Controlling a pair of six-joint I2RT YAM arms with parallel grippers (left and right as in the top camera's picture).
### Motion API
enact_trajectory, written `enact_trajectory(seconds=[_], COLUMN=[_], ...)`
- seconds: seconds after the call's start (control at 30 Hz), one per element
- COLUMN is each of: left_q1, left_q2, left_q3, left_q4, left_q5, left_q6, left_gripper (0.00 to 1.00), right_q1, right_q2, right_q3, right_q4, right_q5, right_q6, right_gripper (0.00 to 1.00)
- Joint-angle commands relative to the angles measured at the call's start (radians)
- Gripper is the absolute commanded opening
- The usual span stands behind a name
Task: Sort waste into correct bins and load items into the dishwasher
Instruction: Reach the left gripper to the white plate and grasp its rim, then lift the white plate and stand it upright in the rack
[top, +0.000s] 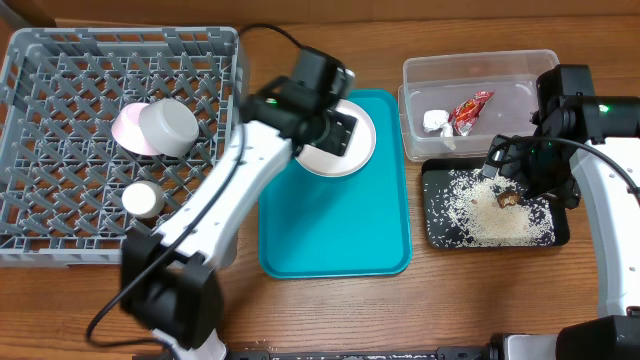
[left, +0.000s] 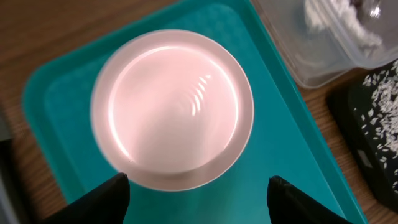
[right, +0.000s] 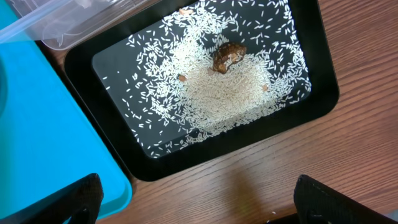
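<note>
**Examiner:** What does the step in hand call for?

**Inspector:** The step is judged to be the lifting of the pale round plate (left: 174, 109) from the teal tray (left: 292, 143) for loading into the dishwasher rack (top: 60, 60). A grip at the rim is advised, since the plate is shallow and lies flat. One finger should be brought under the edge, and the plate kept level in transfer.

**Examiner:** How is the plate placed relative to the end effector?

**Inspector:** The left end effector (left: 198, 190) is seen spread wide, with nothing held. The plate lies directly below it, with its near rim between the two fingertips. No contact is observed.

**Examiner:** And the other arm?

**Inspector:** The right end effector (right: 199, 199) is likewise fully parted and empty, above the black tray (right: 323, 93), in which rice (right: 217, 93) and a brown food scrap (right: 227, 55) are noted.
</note>
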Motion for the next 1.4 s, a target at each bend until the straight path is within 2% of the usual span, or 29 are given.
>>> enact_trajectory(seconds=[0.0, 0.27, 0.37, 0.47, 0.6, 0.73, 0.77, 1.0, 1.2, 1.37], left_q1=[-0.046, -0.11, -0.116, -0.117, -0.118, -0.118, -0.118, -0.119, -0.111, -0.064], left_q2=[0.092, 0.269, 0.306, 0.329, 0.338, 0.338, 0.338, 0.336, 0.334, 0.309], left_q3=[-0.013, -0.013, -0.013, -0.013, -0.013, -0.008, -0.008, 0.074, 0.314, 0.501], left_q4=[0.024, 0.05, 0.031, 0.002, -0.041, -0.059, -0.061, -0.151, -0.357, -0.466], left_q5=[-0.027, -0.062, -0.064, -0.062, -0.064, -0.064, -0.063, -0.064, -0.065, -0.055], left_q6=[0.027, 0.045, 0.045, 0.044, 0.044, 0.044, 0.042, -0.018, -0.055, -0.1], left_gripper=[0.73, 0.73, 0.7, 0.56, 0.27, 0.06, 0.04, 0.04, 0.04, 0.04], right_q1=[-0.002, -0.002, -0.002, -0.002, -0.002, -0.002, -0.002, -0.002, -0.002, -0.002], right_q2=[-0.02, -0.019, -0.02, -0.02, -0.02, -0.02, -0.02, -0.02, -0.019, -0.019], right_q3=[0.021, 0.021, 0.021, 0.021, 0.021, 0.021, 0.021, 0.021, 0.021, 0.021], right_q4=[0.001, 0.001, 0.002, 0.002, 0.002, 0.003, 0.003, 0.001, 0.0, -0.001], right_q5=[-0.007, -0.012, -0.012, -0.011, -0.011, -0.011, -0.011, -0.011, -0.011, -0.011], right_q6=[0.001, 0.0, 0.0, 0.0, 0.0, 0.0, 0.0, 0.0, 0.0, 0.0], right_gripper=[1.0, 1.0, 1.0, 1.0, 1.0, 1.0, 1.0, 1.0, 1.0, 1.0])
